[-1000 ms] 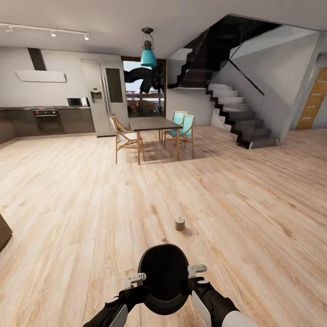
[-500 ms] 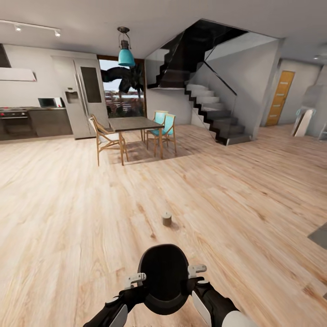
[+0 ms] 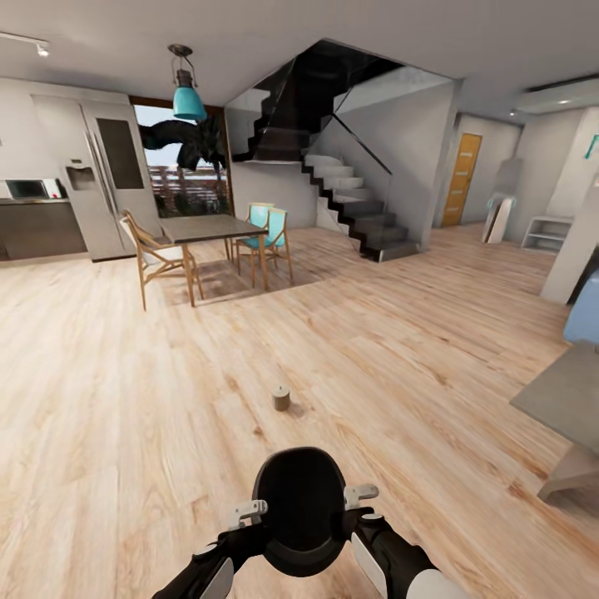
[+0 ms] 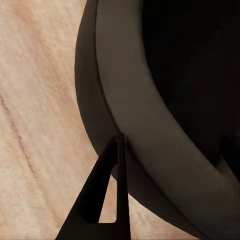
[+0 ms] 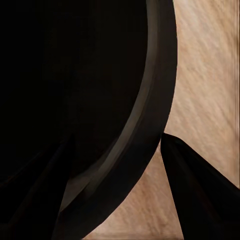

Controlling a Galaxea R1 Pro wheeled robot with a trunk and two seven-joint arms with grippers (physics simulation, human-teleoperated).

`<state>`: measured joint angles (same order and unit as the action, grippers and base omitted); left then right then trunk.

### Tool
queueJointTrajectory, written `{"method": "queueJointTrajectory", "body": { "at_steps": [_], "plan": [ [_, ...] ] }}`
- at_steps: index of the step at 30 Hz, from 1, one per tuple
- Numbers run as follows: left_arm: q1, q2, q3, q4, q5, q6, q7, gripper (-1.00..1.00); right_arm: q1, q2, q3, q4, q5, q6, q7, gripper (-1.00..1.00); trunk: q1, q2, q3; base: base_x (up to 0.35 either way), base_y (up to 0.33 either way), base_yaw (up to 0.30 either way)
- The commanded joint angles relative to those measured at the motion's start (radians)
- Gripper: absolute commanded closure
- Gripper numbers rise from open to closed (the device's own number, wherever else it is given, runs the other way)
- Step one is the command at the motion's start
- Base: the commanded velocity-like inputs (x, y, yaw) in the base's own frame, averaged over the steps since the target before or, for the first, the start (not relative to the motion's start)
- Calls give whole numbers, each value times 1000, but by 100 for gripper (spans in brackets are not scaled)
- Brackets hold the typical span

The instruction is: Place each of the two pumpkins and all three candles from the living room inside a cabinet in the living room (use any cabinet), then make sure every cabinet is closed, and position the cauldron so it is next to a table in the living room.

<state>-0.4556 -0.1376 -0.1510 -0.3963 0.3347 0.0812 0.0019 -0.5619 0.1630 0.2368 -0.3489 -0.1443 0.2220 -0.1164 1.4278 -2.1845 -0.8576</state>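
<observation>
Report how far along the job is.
Done: nothing provably.

In hand: the cauldron is carried between the left gripper and right gripper, each clamped on its rim.

Left: set it beside a table; one candle stands on the floor, uncollected. Pumpkins, other candles and cabinets can't be judged here.

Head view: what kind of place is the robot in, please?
Likely an open-plan home, rendered in simulation: a dining table with chairs beside a kitchen with a tall fridge, a staircase going up, and a wide wooden floor.
</observation>
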Motion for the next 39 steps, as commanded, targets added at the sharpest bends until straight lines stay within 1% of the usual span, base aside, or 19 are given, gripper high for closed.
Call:
{"method": "queueJointTrajectory", "body": {
  "at_steps": [1,28,39],
  "plan": [
    [0,1,-12,-1,12,5,0,100,-1,0,18,-13,-24,3,1,100,0,-1,-1,-6,7,-264],
    [0,1,-12,-1,12,5,0,100,-1,-2,18,-12,-24,3,1,100,0,-1,-1,0,0,-264],
    [0,1,-13,-1,12,5,0,100,-1,-1,18,-13,-24,3,1,100,0,-1,-1,135,0,-264]
  ]
}}
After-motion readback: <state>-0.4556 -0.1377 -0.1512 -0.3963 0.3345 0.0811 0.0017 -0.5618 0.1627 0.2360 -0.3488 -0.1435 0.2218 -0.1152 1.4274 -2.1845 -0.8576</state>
